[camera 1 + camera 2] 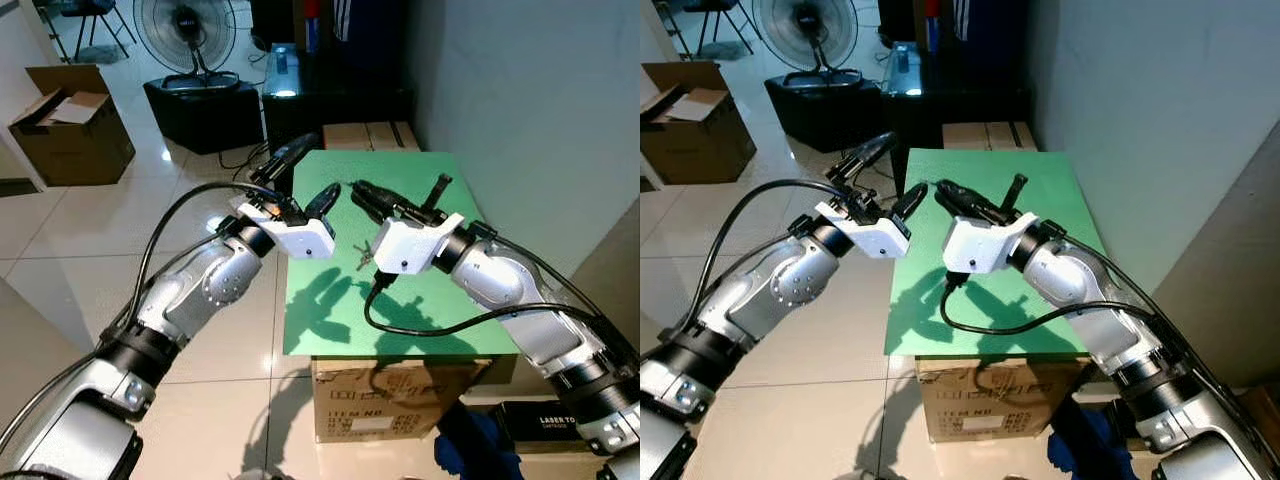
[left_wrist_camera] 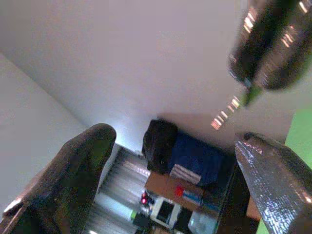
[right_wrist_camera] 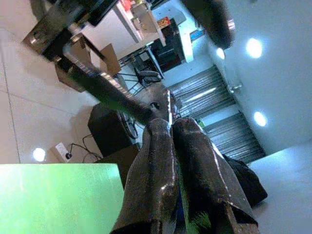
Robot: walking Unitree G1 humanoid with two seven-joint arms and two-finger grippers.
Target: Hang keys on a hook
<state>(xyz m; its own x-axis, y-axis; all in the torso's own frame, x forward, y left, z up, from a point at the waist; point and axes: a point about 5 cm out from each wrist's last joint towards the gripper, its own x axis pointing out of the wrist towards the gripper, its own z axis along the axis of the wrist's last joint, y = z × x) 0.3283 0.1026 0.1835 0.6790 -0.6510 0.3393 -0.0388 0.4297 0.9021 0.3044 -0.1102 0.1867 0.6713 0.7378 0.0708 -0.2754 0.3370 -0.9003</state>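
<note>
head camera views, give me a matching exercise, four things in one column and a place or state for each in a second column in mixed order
Things:
1. left gripper
2. right gripper
3. green board
4. fan

Places or states:
A. lies on top of a cardboard box
B. fingers spread apart, over the board's left edge
C. stands on a black box, far behind
D. fingers pressed together, above the board

Pairs: 1-B, 2-D, 3-A, 4-C

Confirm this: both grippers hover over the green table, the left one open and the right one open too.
Not quite. The right gripper is shut, fingers pressed together in the right wrist view. The left gripper is open, and both do hover over the green table.
</note>
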